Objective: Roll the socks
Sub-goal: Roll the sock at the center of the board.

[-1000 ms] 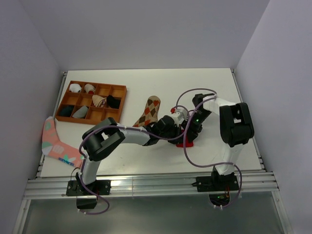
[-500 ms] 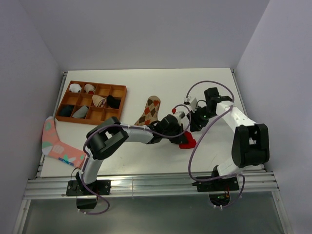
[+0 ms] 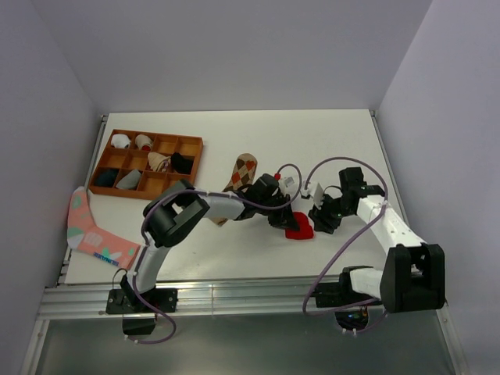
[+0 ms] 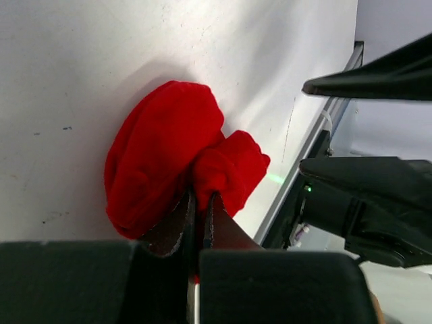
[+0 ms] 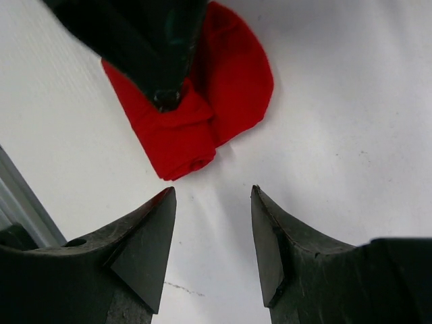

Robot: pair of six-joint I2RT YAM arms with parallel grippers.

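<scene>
The red sock lies bunched and partly rolled on the white table, right of centre. It shows as a folded red lump in the left wrist view and the right wrist view. My left gripper is shut on a fold of the red sock. My right gripper is open and empty, just right of the sock, its fingertips a short way off the cloth. The tan argyle sock lies flat behind the left arm, partly hidden by it.
A wooden tray with divided compartments holding several rolled socks stands at the back left. A pink sock with teal and white markings hangs over the table's left front edge. The metal rail runs along the near edge.
My right arm has risen a little and moved slightly to the right, its gripper still open beside the red sock. My left gripper has stayed at the sock.
</scene>
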